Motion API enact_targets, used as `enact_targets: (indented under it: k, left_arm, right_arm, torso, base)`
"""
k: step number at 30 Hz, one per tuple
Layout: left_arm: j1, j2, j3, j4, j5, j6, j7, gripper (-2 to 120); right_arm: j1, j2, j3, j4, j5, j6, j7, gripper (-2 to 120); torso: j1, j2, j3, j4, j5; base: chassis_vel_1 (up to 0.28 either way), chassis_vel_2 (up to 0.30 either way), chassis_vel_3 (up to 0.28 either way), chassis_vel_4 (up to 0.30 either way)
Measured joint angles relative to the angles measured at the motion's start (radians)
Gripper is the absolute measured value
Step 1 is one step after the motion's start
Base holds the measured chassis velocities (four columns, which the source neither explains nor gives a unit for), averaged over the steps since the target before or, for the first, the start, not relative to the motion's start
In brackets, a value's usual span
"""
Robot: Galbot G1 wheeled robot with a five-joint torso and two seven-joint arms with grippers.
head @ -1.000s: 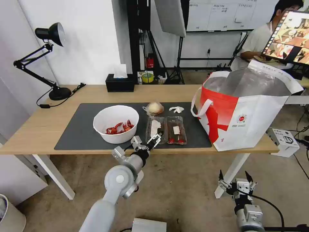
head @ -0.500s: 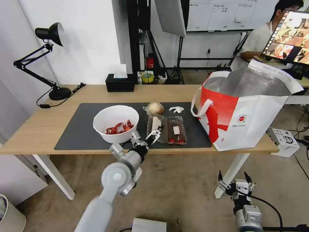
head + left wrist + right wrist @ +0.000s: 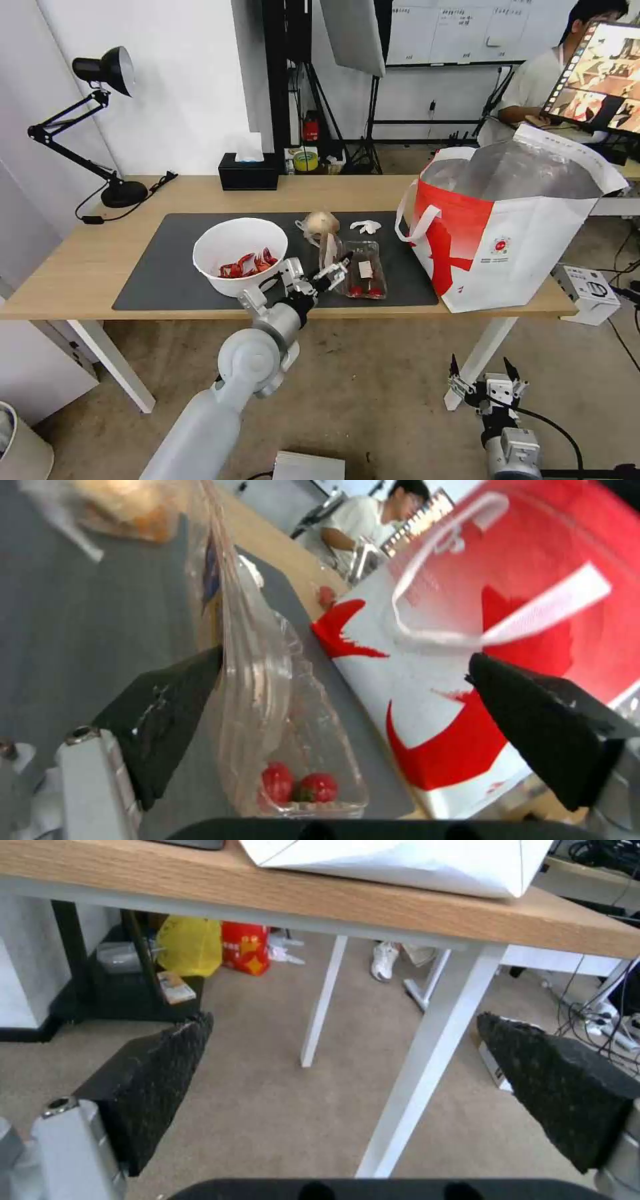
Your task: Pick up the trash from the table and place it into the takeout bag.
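On the long light-wood table (image 3: 80, 267) with its dark grey rectangular mat (image 3: 167, 267), the round white bowl holding red crayfish shells (image 3: 240, 257) sits at the mat's left-centre. Just right of it the left claw (image 3: 319, 278) reaches over the table's near edge, its fingers spread wide; one black pad (image 3: 167, 720) touches the raised lid of the clear plastic clamshell tray (image 3: 357, 270), the other pad stands well apart. The tray lies on the mat with red fruit in its near end. Behind it rest the beige ball wrapped in clear film (image 3: 320, 223) and the small white tissue wad (image 3: 365, 227). Farther right stands the large boxy white takeout bag with red swoosh pattern (image 3: 507, 233), mouth open. The right claw (image 3: 485, 379) hangs low beside the table leg, fingers open
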Motion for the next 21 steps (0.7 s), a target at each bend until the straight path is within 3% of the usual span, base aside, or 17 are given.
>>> enact_targets:
  k: [7,21]
  left_arm:
    - [-0.053,0.036,0.045,0.044,0.103,-0.041,0.099,100]
    - [-0.072,0.057,0.09,0.032,0.207,-0.056,0.153,100]
  right_arm:
    - [0.0,-0.001,-0.004,0.008,0.009,0.0,0.0,100]
    - [0.0,-0.008,-0.002,0.002,0.013,0.0,0.0,100]
  torso:
    - [0.0,0.0,0.0,-0.0001,0.0]
    - [0.0,0.0,0.0,-0.0001,0.0]
  base:
    - [0.0,0.0,0.0,0.0]
    - [0.0,0.0,0.0,0.0]
